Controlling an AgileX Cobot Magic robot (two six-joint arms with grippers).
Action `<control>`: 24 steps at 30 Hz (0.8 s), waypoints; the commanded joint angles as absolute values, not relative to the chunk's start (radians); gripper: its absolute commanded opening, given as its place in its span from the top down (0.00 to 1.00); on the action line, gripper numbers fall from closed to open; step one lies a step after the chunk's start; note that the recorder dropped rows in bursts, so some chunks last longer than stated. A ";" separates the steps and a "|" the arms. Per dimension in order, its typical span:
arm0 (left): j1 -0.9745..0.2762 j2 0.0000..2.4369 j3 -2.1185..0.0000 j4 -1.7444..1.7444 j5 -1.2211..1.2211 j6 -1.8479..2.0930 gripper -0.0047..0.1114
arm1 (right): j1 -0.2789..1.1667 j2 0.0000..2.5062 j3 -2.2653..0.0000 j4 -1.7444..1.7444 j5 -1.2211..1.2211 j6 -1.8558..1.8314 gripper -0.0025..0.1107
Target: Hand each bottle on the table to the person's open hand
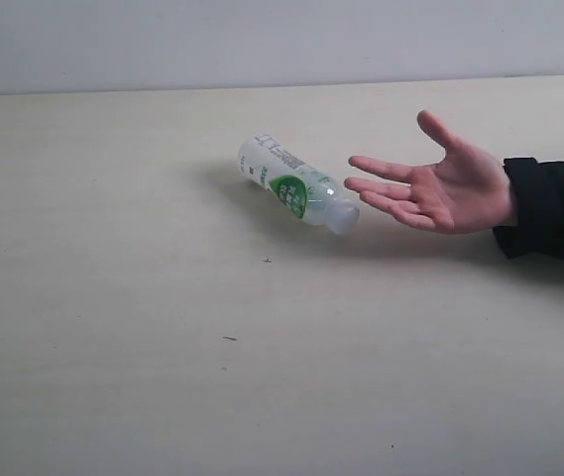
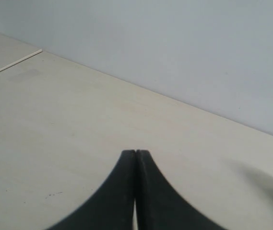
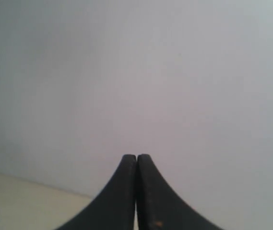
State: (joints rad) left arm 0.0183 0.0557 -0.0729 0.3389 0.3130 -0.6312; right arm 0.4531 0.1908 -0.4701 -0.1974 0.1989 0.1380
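One white-green bottle [image 1: 296, 186] lies on the table [image 1: 113, 347] beside the open hand [image 1: 440, 188], not yet handed over; left gripper [image 2: 136, 152] and right gripper [image 3: 136, 156] are pinched closed, empty.

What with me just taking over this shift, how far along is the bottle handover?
Done: nothing I can confirm; the person's open hand is empty. In hand: nothing; left tool and right tool are both shut and empty. Left: the white-green bottle lies on the table, cap toward the hand, untouched.

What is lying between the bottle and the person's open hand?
Nothing. In the exterior view, only a narrow strip of bare table separates the bottle from the hand.
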 commanded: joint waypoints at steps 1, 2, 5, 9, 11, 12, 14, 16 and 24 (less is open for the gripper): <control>0.021 0.054 -0.070 0.340 0.312 -0.633 0.96 | 0.454 0.484 -0.570 -0.191 0.189 0.132 0.98; 0.021 0.054 -0.070 0.340 0.312 -0.633 0.96 | 0.454 0.564 -0.607 -0.203 0.189 0.130 0.98; 0.021 0.054 -0.070 0.340 0.312 -0.633 0.96 | 0.454 0.814 -0.727 -0.221 0.213 0.130 0.98; 0.021 0.054 -0.070 0.340 0.312 -0.633 0.96 | 0.454 1.133 -0.952 -0.213 0.401 0.102 0.98; 0.021 0.054 -0.070 0.340 0.312 -0.633 0.96 | 0.454 1.268 -1.083 -0.175 0.496 0.048 0.98; 0.021 0.054 -0.070 0.340 0.312 -0.633 0.96 | 0.454 1.338 -1.149 -0.133 0.545 0.010 0.98; 0.021 0.054 -0.070 0.340 0.312 -0.633 0.96 | 0.454 1.469 -1.265 -0.059 0.631 -0.059 0.98; 0.021 0.054 -0.070 0.340 0.312 -0.633 0.96 | 0.454 1.578 -1.372 0.000 0.721 -0.123 0.98; 0.021 0.054 -0.070 0.340 0.312 -0.633 0.96 | 0.454 1.958 -1.755 0.072 1.002 -0.222 0.83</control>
